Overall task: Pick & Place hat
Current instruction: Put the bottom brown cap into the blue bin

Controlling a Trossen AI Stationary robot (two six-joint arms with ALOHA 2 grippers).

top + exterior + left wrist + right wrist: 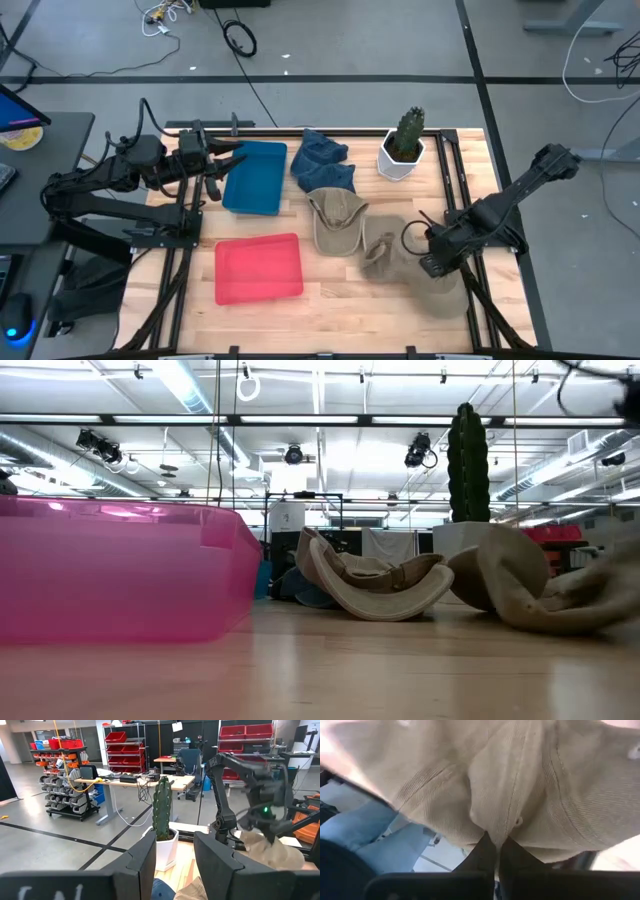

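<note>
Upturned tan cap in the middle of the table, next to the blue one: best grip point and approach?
Probably the raised crown edge of the tan cap, taken from above. It lies open side up, so the low view shows a thin curved wall standing off the table, which two fingers can straddle. Come down on the side away from the second tan hat, which the right gripper already pinches.

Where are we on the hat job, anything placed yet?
Nothing placed: the red tray and blue tray both hold no hat. In hand: the right end effector is shut on a tan hat at the table's right side. The second tan hat and the blue hat lie untouched. The left end effector waits, open, by the blue tray.
</note>
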